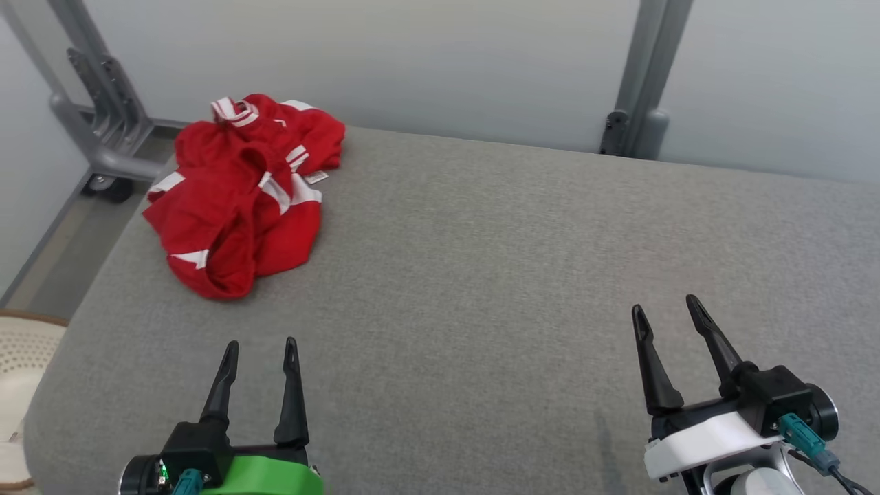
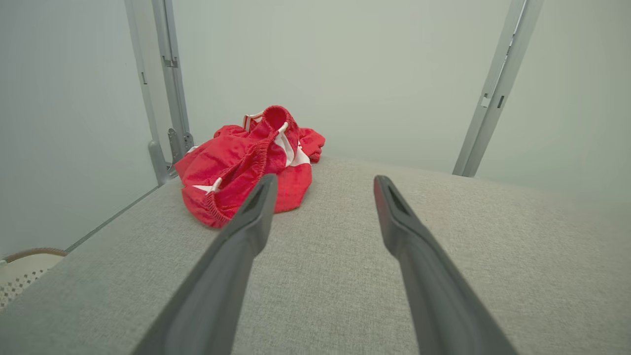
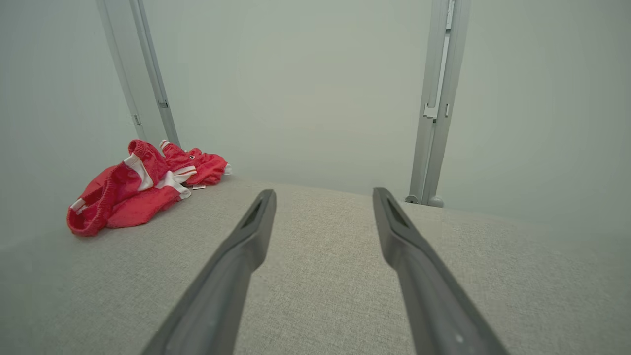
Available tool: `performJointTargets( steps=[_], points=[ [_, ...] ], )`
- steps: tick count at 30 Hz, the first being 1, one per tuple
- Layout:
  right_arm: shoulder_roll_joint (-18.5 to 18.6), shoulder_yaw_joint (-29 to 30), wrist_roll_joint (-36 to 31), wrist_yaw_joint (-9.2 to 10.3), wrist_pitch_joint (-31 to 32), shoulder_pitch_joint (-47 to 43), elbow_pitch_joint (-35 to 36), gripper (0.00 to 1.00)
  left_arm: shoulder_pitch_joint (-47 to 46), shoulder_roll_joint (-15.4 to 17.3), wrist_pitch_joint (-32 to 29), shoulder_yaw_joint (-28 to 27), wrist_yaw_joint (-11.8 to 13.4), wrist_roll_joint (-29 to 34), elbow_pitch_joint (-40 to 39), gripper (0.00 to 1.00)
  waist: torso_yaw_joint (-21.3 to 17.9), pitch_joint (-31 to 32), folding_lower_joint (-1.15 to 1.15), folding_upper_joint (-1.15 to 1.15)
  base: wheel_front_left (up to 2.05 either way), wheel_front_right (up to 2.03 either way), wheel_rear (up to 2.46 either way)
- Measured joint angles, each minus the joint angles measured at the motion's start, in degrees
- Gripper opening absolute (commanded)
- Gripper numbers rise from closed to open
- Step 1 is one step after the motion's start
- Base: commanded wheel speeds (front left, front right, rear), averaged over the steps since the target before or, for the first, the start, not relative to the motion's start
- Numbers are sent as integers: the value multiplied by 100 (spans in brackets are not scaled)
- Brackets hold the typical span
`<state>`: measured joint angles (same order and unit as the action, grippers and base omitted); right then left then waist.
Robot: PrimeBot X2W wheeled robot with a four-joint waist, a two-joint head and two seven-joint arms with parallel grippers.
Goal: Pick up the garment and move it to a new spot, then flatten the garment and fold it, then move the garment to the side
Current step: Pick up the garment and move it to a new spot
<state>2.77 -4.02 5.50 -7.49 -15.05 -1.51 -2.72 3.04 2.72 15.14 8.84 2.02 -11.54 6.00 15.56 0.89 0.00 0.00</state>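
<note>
Head view: a red garment (image 1: 244, 196) with white stripes lies crumpled in a heap at the far left corner of the grey fabric-covered bench (image 1: 481, 275). Its folds hide its shape, so what kind of clothing it is stays unclear; a small white label peeks out at its right edge. The left gripper (image 1: 261, 344) rises from the bottom edge, its body cut off, fingers spread wide and holding nothing. The right gripper (image 1: 665, 304) at the lower right is likewise wide and empty. Both are well apart from the heap, with bare fabric between. Behind the bench stand a grey left post (image 1: 103, 103) with a caster (image 1: 103, 184) at its foot and a right post (image 1: 643, 82) before a pale wall (image 1: 447, 62). A pale perforated basket (image 1: 20, 350) is cut off by the left edge, beyond the bench's rounded near-left corner.

Left wrist view: the red garment (image 2: 246, 167) sits ahead and left; the tip of one finger overlaps its near hem in this view. An elastic gathered band shows on it. The left bench edge runs close beside the heap, and the basket (image 2: 24, 268) shows below it.

Right wrist view: the red garment (image 3: 138, 190) lies far left, near the bench's far edge; open bench (image 3: 320, 276) spreads ahead of the parted fingers (image 3: 256, 222).
</note>
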Motion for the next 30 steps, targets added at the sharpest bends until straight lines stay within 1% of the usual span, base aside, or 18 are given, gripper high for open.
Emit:
performJointTargets(
  steps=[9,15,23,25,27,30],
  points=[
    [3,-134,42,0,0,28,-11,100,48,0,0,-99,4,3,-71,100,951,10,0,0,0,0,0],
    [-3,-403,-10,-1,0,305,-111,100,135,4,0,-224,124,-43,-287,100,1361,-64,0,0,0,0,0],
    [-2,-482,-27,-1,0,415,-170,100,227,4,0,-269,211,-104,-423,100,1506,-226,0,0,0,0,0],
    [-2,-481,-31,-1,0,414,-175,100,234,5,0,-261,210,94,-388,100,1511,-248,0,0,0,0,0],
    [-3,-445,-65,-1,-1,407,-168,100,231,5,0,-252,189,166,-358,100,1509,-275,0,0,0,0,0],
    [-3,-301,-148,-1,-1,343,-118,100,139,4,0,-222,53,232,-253,100,1503,-337,0,0,0,0,0]
  ],
)
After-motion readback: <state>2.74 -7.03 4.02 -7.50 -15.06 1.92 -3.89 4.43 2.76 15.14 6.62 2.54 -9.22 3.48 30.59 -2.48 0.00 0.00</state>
